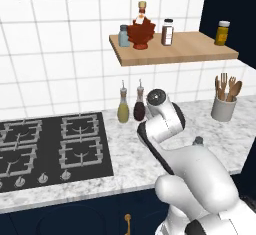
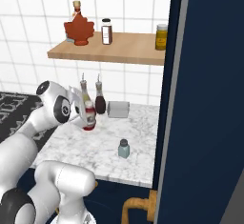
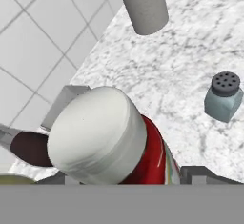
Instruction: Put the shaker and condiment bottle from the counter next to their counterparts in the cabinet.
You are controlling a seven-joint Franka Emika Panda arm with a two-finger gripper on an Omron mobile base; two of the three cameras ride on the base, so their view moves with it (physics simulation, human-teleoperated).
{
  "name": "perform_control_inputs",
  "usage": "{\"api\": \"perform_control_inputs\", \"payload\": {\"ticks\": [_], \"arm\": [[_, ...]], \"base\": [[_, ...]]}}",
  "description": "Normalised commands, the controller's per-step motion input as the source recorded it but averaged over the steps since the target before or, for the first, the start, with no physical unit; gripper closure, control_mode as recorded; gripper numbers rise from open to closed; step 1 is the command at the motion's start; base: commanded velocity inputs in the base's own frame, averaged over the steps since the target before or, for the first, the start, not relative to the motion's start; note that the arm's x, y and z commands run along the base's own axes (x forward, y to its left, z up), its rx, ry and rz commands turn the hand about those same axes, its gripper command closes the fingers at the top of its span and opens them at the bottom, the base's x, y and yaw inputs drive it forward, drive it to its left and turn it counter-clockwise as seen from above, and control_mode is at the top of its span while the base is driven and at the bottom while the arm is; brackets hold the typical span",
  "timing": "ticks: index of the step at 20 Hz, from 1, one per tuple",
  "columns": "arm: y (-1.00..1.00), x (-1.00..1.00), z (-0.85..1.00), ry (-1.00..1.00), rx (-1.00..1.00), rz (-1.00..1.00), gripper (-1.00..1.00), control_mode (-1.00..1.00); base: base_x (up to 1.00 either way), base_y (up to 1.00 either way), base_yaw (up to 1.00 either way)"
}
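While the pincer (image 2: 85, 115) was clamped on the condiment bottle (image 2: 89, 116) just above the worktop (image 2: 107, 144), the next move called for lifting it to the cabinet (image 2: 119, 49).

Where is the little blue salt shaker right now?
The shaker stands alone on the marble counter, near its front edge in the right base view, closer to the camera than the red condiment bottle. In the hand view it sits to that bottle's right.

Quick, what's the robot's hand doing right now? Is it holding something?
Gripper: closed around the red condiment bottle, its fingers on either side of it, just above the counter.
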Motion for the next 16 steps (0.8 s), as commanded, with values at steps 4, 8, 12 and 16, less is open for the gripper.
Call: {"api": "perform_control_inputs", "payload": {"ticks": [4, 8, 12, 16], "arm": [[0.14, -0.15, 0.61, -0.09, 0.00, 0.03, 1.00, -1.00], [0.16, -0.20, 0.64, -0.01, 0.00, 0.02, 1.00, -1.00], [0.10, -0.20, 0.61, 0.00, -0.03, 0.00, 1.00, -1.00], [0.09, -0.16, 0.54, 0.00, -0.06, 0.00, 1.00, -1.00]], "base": [[0.00, 0.00, 0.00], [0.00, 0.00, 0.00], [0.00, 0.00, 0.00], [0.00, 0.00, 0.00]]}}
